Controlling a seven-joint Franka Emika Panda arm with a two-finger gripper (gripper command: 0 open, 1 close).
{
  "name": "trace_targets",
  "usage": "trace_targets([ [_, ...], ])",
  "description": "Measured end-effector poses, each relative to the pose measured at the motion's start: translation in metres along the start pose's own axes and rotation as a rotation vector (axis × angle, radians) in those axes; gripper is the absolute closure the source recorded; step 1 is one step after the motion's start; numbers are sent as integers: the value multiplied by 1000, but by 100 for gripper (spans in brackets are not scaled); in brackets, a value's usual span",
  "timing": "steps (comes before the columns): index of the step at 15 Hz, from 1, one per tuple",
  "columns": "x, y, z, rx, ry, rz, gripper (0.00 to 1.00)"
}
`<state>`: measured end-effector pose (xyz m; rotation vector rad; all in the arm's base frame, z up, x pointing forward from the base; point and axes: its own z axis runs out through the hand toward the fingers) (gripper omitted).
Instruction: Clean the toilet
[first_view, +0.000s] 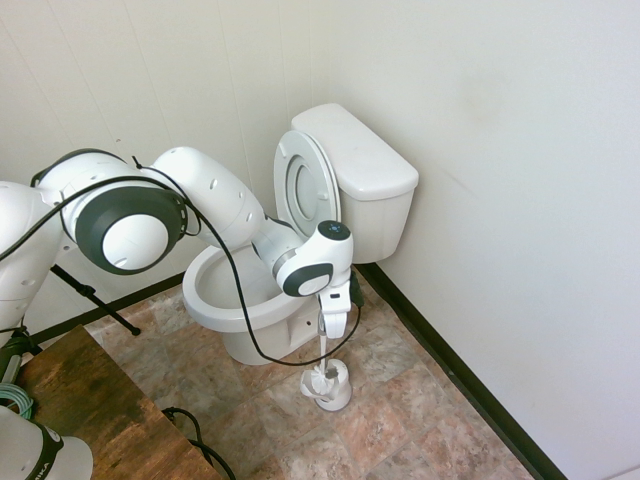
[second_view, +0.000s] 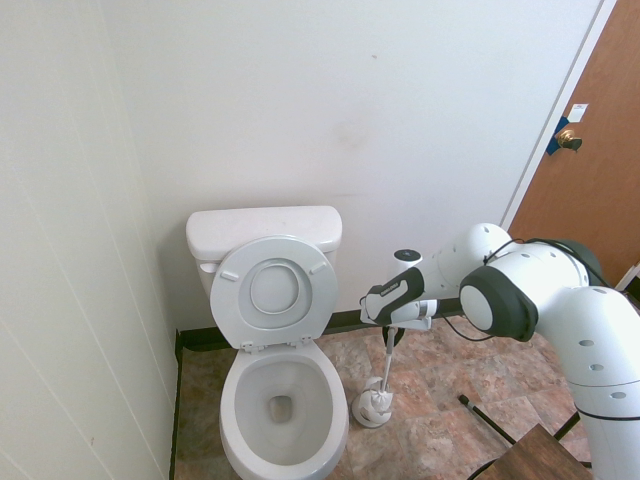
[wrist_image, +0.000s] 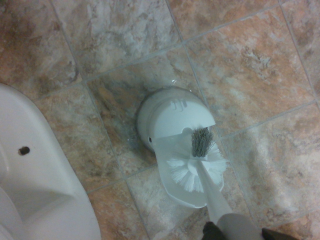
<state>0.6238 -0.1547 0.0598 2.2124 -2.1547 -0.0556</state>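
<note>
First exterior view: the toilet (first_view: 262, 285) stands against the back wall, seat ring up against the tank. Bowl's long axis runs from the tank out toward the arm side; the rim's nose points away from the wall. The gripper (first_view: 333, 328) points down just beside the bowl, clamped on the upright handle of the toilet brush (first_view: 325, 362), whose head sits at the mouth of the brush holder (first_view: 330, 388) on the floor tiles (first_view: 420, 420).

Second exterior view: the toilet's nose points toward the camera. Handle is near vertical, holder well clear of the bowl's foot.

Wrist view: bristles (wrist_image: 192, 167) appear to rest on the holder's sloped lip rather than centred in the well; focus is soft, so not certain. Risk, as I judge it: pushing down off-centre tips the light holder or bends the handle in the grip.
</note>
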Motion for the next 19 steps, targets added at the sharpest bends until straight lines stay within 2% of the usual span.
trace_targets([
  [15,39,-59,78,-83,-50,48,100],
  [19,50,-70,83,-95,-55,73,100],
])
